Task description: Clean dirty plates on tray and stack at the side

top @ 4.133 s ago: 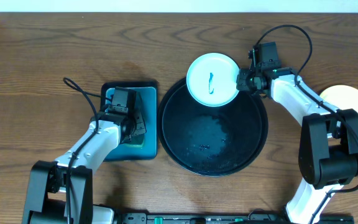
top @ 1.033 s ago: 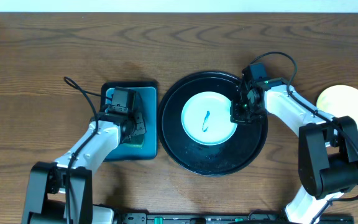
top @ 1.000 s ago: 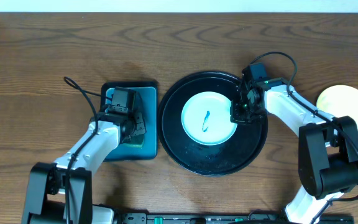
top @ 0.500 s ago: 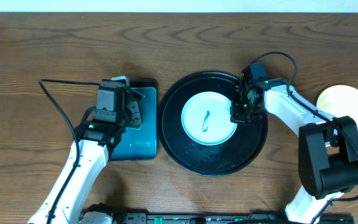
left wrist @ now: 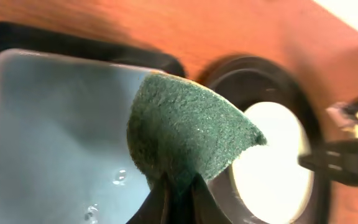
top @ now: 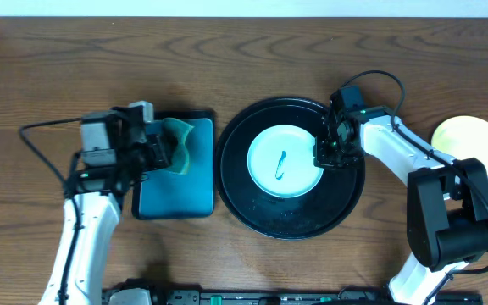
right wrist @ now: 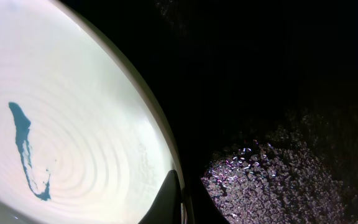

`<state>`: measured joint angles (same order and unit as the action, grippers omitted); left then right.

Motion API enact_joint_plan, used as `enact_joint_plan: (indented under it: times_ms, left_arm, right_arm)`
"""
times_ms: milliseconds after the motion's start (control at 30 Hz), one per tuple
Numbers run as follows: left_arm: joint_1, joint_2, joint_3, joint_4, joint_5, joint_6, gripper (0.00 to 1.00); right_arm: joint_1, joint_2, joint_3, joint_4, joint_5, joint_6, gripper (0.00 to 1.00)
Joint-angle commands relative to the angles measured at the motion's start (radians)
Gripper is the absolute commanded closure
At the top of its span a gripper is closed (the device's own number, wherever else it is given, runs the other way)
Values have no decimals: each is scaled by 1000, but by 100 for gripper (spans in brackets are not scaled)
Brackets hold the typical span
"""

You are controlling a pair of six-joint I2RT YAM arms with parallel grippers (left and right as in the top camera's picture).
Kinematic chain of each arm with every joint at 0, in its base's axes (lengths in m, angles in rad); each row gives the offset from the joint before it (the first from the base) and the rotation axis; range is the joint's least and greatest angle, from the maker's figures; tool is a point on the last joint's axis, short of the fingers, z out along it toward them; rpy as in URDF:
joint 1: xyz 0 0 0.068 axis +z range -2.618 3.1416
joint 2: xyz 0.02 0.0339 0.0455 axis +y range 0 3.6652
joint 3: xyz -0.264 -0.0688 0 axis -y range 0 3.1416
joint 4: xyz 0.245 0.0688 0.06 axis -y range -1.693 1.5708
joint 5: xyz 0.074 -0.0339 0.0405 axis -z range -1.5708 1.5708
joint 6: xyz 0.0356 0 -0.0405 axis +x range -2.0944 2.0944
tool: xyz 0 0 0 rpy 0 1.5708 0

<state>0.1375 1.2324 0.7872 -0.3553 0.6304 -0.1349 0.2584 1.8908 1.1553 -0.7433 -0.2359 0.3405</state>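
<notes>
A pale mint-white plate (top: 268,180) with a blue scribble (top: 280,163) lies in the middle of the round black tray (top: 291,219). My right gripper (top: 323,153) is shut on its right rim. The right wrist view shows the plate (right wrist: 79,118), the scribble (right wrist: 23,146) and my right gripper (right wrist: 182,202) pinching the rim over the wet tray floor (right wrist: 278,168). My left gripper (top: 164,146) is shut on a green scouring pad (top: 179,144), held above the teal tray. In the left wrist view the pad (left wrist: 185,134) fans out from my left gripper (left wrist: 179,194).
A teal rectangular tray (top: 172,193) with a black rim sits left of the black tray; water drops (left wrist: 118,177) lie on it. A pale yellow plate (top: 473,144) rests on the wooden table at the far right, behind my right arm.
My left arm has lifted the green pad off the teal tray. The right gripper and plate, set down from the tray's far rim, have stayed still this past second.
</notes>
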Motion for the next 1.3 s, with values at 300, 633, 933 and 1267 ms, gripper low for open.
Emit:
enact_joint_plan:
  times_ms: [300,633,933,1267]
  left_arm:
    - [223,-11,19,5,515,123,93]
    - [249,-11,19,-2,514,123,93]
    - [249,-4,19,-2,514,123,92]
    - [249,29,19,-2,514,123,93]
  right_arm:
    - [16,11,-20,-5,3,2,99]
    - [18,11,-20,-5,3,3,99]
    - [18,11,-20,-2,3,3,99]
    - [18,11,-21,3,3,2,99]
